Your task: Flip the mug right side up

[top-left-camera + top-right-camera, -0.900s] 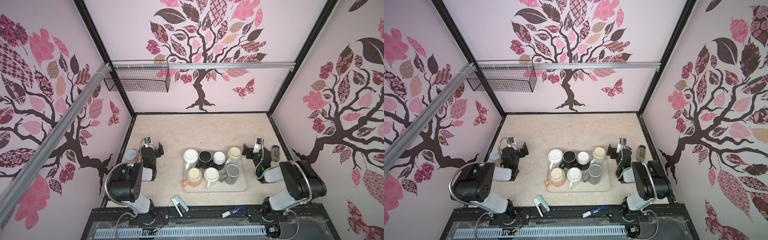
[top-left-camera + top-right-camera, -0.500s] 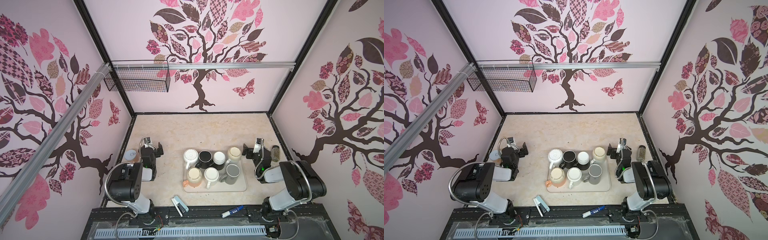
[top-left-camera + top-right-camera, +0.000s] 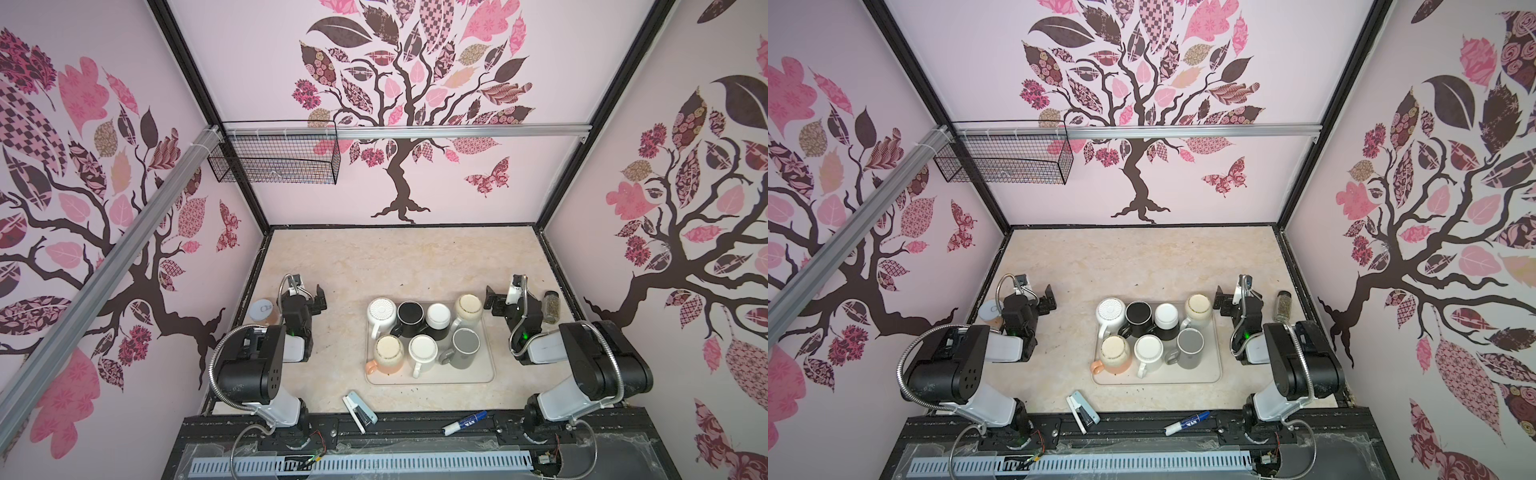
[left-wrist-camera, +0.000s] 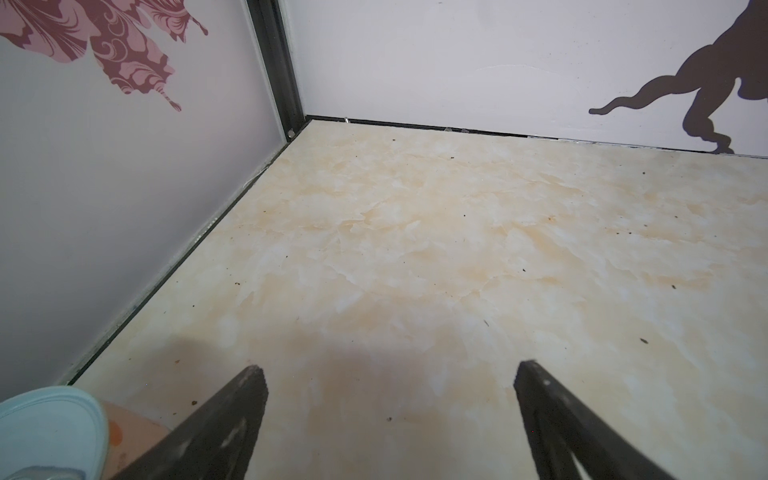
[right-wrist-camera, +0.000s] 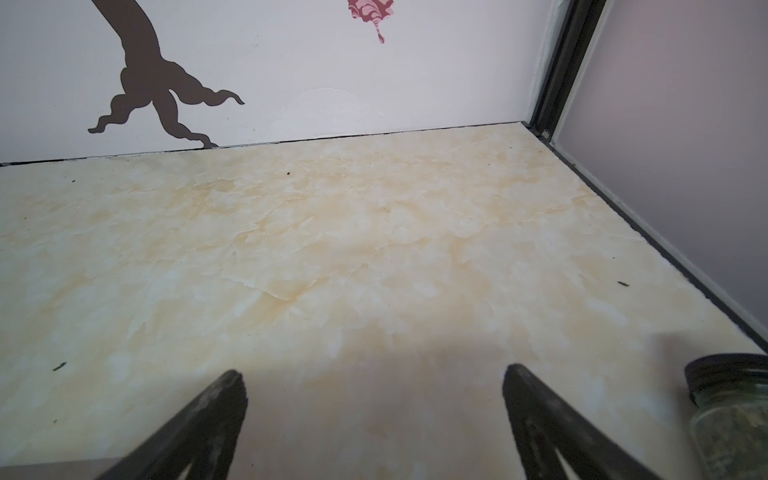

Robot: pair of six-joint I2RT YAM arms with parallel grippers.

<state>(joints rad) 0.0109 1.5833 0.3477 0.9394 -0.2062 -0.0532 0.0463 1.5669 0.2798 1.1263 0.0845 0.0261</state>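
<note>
Finding: no change. Set against the views from the last second, both arms, the tray and every mug stand exactly as they were. The task has not begun.

Left gripper (image 4: 390, 374): parked near the left edge of the worktop (image 3: 395, 257), jaws wide apart, nothing between them but bare surface. A pale-lidded container (image 3: 264, 309) stands just beside it, against that edge.

Right gripper (image 5: 372, 374): parked near the right edge, jaws likewise wide apart and empty. A small glass jar (image 3: 551, 306) stands just beside it.

Task item: seven mugs crowd a clear tray (image 3: 478, 380) set midway between the side edges, nearer the front edge than the back. In both top views all seven appear to rest base-up. Which one is the intended mug (image 3: 466, 343) cannot be told; the cream one at the tray's back right corner lies closest to the right gripper.

Assessment: with neither arm committed, either may open. The mugs touch or nearly touch, so I judge that lifting one clear before inverting it risks knocking its neighbours.
</note>
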